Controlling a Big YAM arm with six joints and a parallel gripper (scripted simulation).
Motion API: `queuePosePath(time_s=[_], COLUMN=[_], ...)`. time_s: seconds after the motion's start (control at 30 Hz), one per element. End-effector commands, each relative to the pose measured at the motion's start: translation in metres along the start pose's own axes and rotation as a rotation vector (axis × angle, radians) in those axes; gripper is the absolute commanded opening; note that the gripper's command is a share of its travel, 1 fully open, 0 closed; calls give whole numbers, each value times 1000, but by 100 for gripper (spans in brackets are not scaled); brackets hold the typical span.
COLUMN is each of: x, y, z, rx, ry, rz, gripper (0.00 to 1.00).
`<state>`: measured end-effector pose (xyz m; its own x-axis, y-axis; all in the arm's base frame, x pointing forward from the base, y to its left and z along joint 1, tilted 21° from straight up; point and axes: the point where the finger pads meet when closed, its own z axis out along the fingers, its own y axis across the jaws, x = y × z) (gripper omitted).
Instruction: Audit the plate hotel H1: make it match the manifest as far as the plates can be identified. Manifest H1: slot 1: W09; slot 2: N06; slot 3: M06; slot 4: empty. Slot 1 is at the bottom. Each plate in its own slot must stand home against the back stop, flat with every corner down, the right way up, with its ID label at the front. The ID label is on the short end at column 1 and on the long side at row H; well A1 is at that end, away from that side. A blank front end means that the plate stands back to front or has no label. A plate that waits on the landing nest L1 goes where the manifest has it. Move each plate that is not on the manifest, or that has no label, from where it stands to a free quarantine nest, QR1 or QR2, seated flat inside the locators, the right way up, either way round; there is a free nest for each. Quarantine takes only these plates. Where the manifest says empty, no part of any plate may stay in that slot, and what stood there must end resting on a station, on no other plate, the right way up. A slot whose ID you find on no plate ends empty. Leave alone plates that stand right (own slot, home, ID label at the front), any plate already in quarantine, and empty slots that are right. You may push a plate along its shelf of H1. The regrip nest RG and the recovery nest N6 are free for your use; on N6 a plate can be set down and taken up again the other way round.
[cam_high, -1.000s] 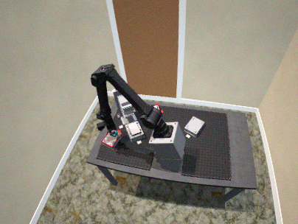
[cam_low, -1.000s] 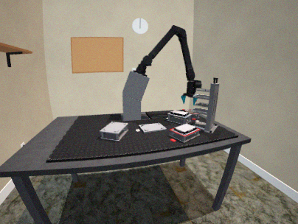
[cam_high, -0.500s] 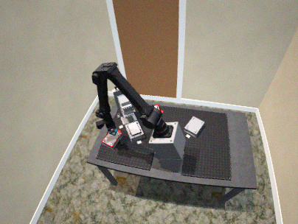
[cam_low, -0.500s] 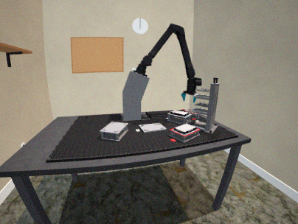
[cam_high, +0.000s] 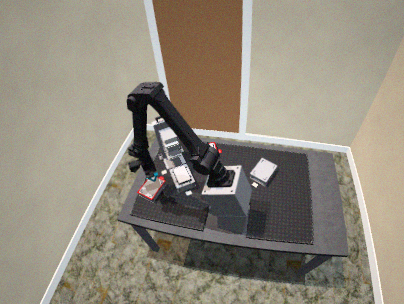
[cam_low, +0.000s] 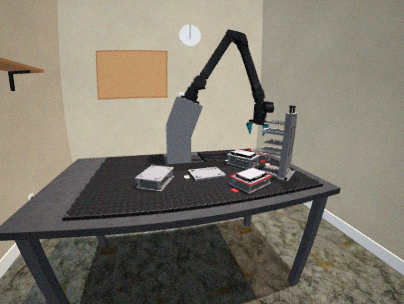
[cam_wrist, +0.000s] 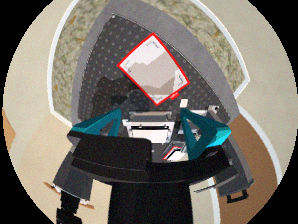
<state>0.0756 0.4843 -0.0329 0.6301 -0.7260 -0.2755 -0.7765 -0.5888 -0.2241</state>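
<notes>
The plate hotel H1 (cam_low: 281, 146) stands at the table's right end; it also shows in the top view (cam_high: 166, 136). My gripper (cam_low: 256, 127) hangs in front of the hotel's upper shelves with its teal fingers wide open. In the wrist view the gripper (cam_wrist: 152, 129) has nothing between its fingers. An empty red-rimmed nest (cam_low: 250, 179) sits below the gripper, also seen in the wrist view (cam_wrist: 153, 70) and the top view (cam_high: 151, 188). A plate (cam_low: 243, 157) rests on a nest beside the hotel.
A flat empty nest (cam_low: 206, 173) lies mid-table. A lone empty grey nest (cam_low: 154, 177) stands further left, also in the top view (cam_high: 263, 171). The arm's grey pedestal (cam_low: 179, 131) rises at the back. The table edge runs close to the red nest.
</notes>
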Motion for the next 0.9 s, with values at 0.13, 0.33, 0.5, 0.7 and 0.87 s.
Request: queuePosePath(time_s=[0.13, 0.33, 0.5, 0.7, 0.87], x=[0, 0, -1, 1, 1], y=[-6, -6, -4, -5, -5], z=[-30, -46, -54, -70, -83], rx=[14, 15, 14, 15, 15], ry=[-12, -12, -13, -12, -12], rz=[-1, -1, -3, -1, 0], gripper=[100, 100, 100, 100, 100])
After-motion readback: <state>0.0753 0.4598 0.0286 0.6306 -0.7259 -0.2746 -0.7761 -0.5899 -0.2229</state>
